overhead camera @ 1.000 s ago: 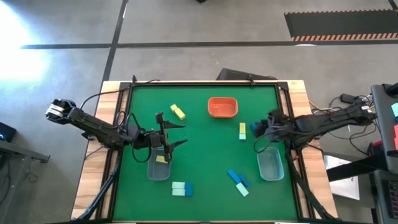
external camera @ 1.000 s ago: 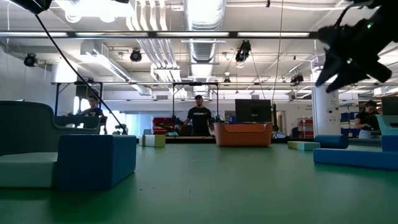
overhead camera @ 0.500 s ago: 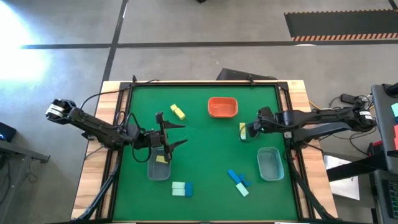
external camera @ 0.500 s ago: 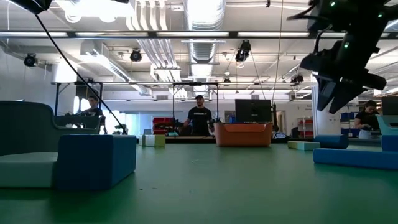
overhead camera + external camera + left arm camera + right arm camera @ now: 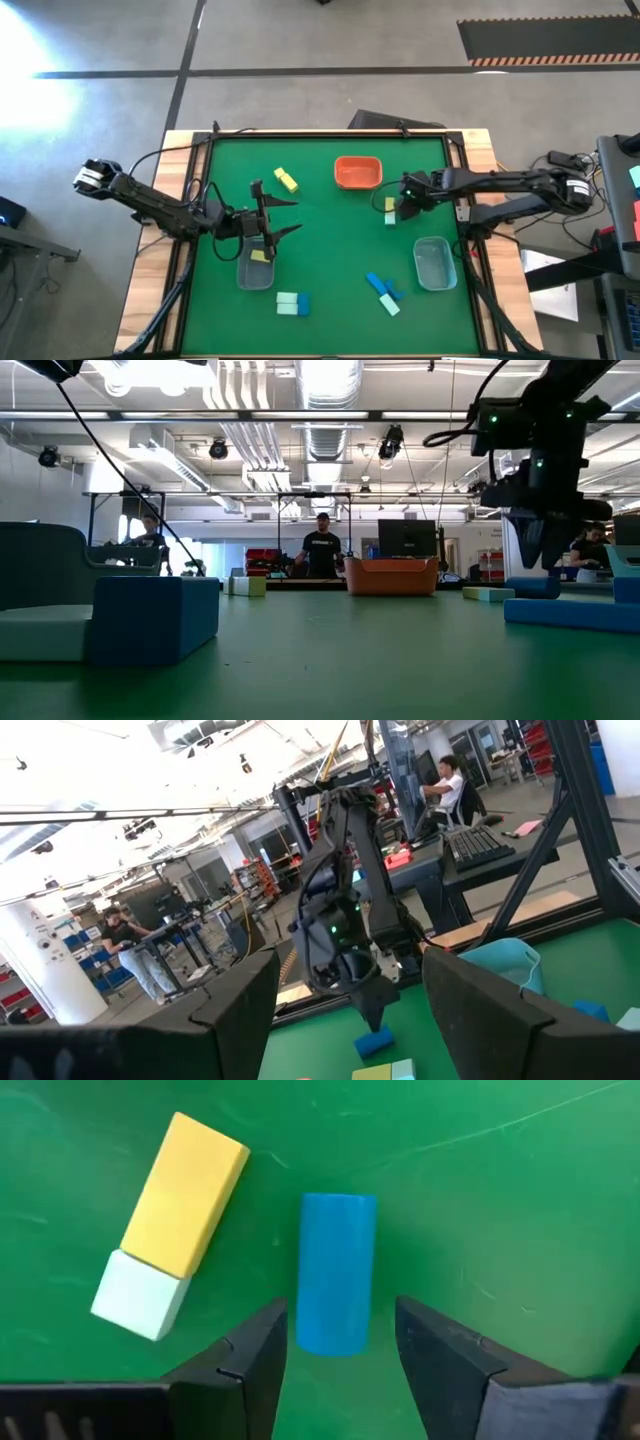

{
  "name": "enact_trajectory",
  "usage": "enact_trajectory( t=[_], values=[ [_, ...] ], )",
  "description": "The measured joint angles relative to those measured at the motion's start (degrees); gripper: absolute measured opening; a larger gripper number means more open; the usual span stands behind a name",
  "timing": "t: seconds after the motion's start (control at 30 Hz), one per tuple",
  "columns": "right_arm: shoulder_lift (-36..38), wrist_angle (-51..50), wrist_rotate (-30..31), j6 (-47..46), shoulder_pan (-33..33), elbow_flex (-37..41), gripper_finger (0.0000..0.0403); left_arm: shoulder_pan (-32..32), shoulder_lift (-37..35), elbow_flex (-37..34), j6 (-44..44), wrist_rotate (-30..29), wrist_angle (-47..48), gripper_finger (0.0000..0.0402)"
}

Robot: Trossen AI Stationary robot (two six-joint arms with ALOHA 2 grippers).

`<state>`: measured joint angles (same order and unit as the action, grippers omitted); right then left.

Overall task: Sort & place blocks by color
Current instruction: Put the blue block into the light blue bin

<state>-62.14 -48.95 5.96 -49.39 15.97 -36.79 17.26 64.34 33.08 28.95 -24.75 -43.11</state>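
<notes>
Two dark fingers of the right gripper stand spread above a small blue cylinder lying on its side on the green table, beside a touching yellow block and pale mint block. Nearby sits the orange tray. The left gripper hangs open over a clear bin holding one yellow brick.
</notes>
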Motion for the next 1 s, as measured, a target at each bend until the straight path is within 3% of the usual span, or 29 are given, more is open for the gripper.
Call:
enact_trajectory(
  t=[0.27, 0.6, 0.73, 1.0],
  values=[
    [-6.67, 0.38, 1.56, 1.62, 0.53, -2.7, 0.0219, 0.0, 0.01, -0.07, 0.0, -0.02, 0.04, 0.0231],
    [-14.48, 0.5, 1.57, 2.92, 0.95, -2.98, 0.0219, -0.01, 0.0, -0.46, 0.02, -0.35, 0.12, 0.0231],
    [-16.08, 0.99, 1.53, 2.93, 0.95, -3.07, 0.0199, 0.0, 0.02, -0.5, 0.02, -1.38, 0.12, 0.0231],
    [-15.86, 1.51, 1.09, 2.48, 0.93, -3.1, 0.0119, 0.0, 0.02, -0.5, 0.02, -1.7, 0.11, 0.0231]
  ],
)
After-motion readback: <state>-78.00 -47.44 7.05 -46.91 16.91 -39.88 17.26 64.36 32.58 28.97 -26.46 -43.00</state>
